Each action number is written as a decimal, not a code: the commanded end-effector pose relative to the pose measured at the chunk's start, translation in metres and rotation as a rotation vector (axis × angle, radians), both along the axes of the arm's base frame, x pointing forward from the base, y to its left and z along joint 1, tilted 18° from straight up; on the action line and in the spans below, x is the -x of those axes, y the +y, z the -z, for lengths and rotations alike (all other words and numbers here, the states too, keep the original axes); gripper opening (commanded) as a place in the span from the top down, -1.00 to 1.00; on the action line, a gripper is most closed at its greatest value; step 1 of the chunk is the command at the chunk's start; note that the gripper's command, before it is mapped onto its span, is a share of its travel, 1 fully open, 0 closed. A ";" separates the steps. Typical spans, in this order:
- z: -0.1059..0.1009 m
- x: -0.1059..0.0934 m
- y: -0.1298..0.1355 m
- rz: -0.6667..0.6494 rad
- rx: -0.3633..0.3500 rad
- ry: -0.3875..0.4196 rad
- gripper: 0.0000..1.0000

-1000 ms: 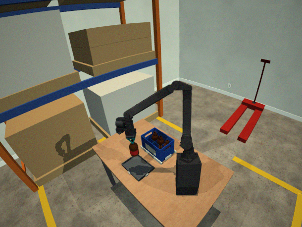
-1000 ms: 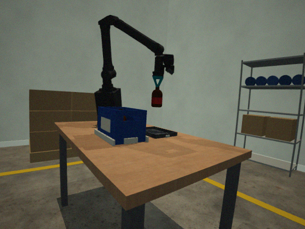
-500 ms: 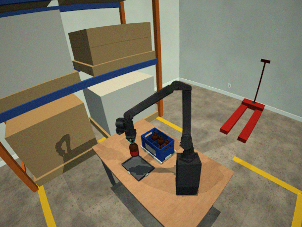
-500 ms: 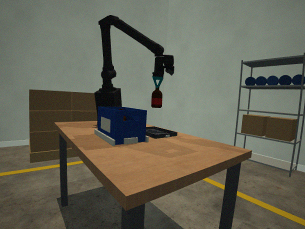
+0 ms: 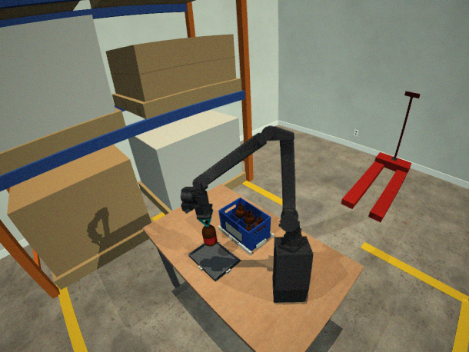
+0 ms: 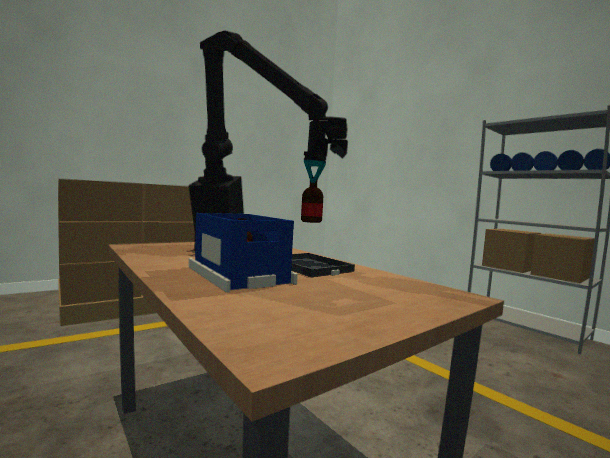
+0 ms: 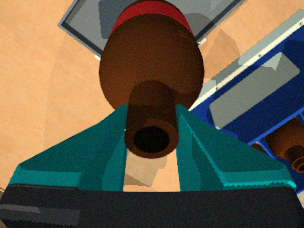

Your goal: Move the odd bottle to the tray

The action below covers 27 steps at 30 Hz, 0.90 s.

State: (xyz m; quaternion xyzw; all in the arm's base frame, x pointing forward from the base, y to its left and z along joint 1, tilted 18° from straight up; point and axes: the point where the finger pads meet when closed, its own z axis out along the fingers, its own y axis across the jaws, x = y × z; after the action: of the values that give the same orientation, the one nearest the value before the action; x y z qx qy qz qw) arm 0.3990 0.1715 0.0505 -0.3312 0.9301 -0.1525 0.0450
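Observation:
My gripper [image 5: 204,223] [image 6: 313,182] [image 7: 151,114], with teal fingers, is shut on the neck of a brown bottle [image 5: 209,235] [image 6: 312,203] [image 7: 151,56] with a red label. The bottle hangs upright in the air, over the near edge of the dark tray [image 5: 223,269] [image 6: 320,264], well above it. The blue crate [image 5: 243,232] [image 6: 243,248] [image 7: 267,105] stands beside the tray on a pale base. Several brown bottles [image 5: 249,217] stand in the crate; in the wrist view one of them [image 7: 291,144] shows at the right edge.
The arm's black base block [image 5: 292,269] [image 6: 216,196] stands on the wooden table [image 5: 250,307] [image 6: 300,320] behind the crate. Shelving with cardboard boxes [image 5: 77,207] stands close to the table's far side. A red pallet jack [image 5: 378,184] is on the floor.

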 end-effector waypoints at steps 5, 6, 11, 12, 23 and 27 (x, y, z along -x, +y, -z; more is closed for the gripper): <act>0.012 -0.010 -0.004 -0.005 -0.006 -0.015 1.00; 0.012 -0.010 -0.004 -0.005 -0.006 -0.015 1.00; 0.026 -0.012 -0.008 -0.006 -0.006 -0.013 1.00; 0.029 -0.012 -0.009 -0.006 -0.006 -0.012 1.00; 0.054 -0.022 -0.014 -0.006 -0.011 -0.020 1.00; 0.066 -0.024 -0.018 -0.006 -0.011 -0.019 1.00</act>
State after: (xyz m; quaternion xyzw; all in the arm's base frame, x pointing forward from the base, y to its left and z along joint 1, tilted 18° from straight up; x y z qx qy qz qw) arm 0.4133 0.1566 -0.0089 -0.3313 0.9298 -0.1525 0.0496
